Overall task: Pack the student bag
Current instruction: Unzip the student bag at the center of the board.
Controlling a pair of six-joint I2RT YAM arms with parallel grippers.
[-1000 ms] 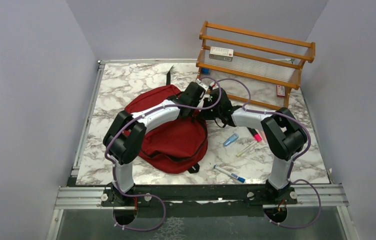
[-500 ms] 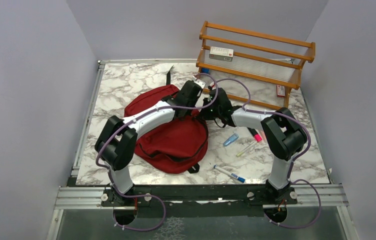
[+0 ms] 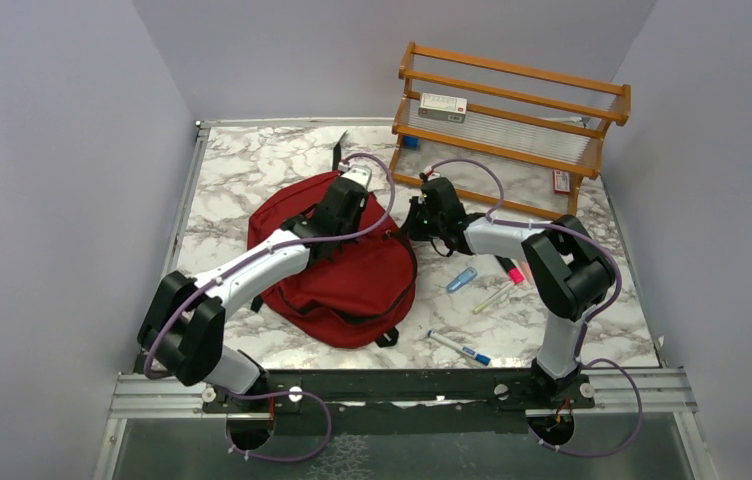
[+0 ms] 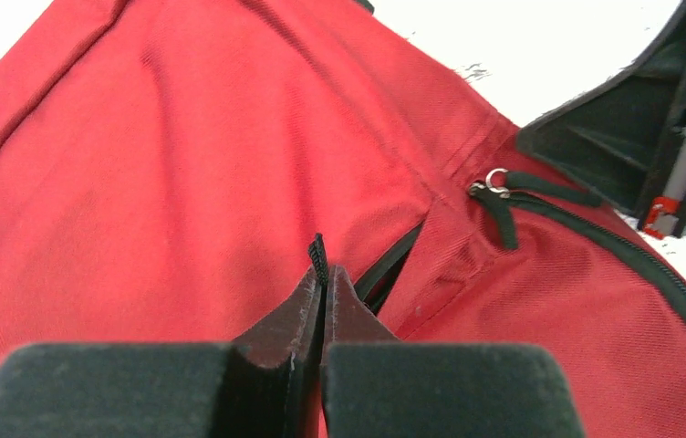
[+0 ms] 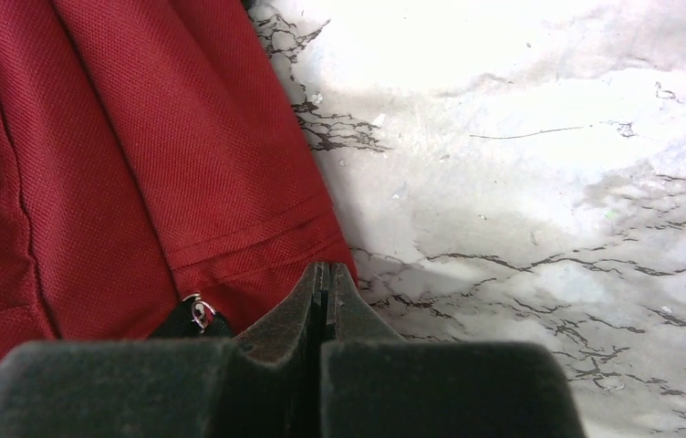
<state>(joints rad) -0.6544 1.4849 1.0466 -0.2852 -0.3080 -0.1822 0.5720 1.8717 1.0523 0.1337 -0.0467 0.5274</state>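
Fingers (image 4: pixel 296 315) of left gripper (image 4: pixel 324 278) clamp a black zip tab (image 4: pixel 319 248); right gripper (image 5: pixel 325 278) closed at the bag (image 5: pixel 120 137) edge, hold unclear. Pull along the track, keep fabric taut.

Even overhead light; wrist views overexposed on marble, near foreground blurred.

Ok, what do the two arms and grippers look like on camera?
Both match: left arm and right arm have white curved links, bulky black joints, and a purple cable looped along each. The left gripper and right gripper are black, tapering to thin wedge tips.
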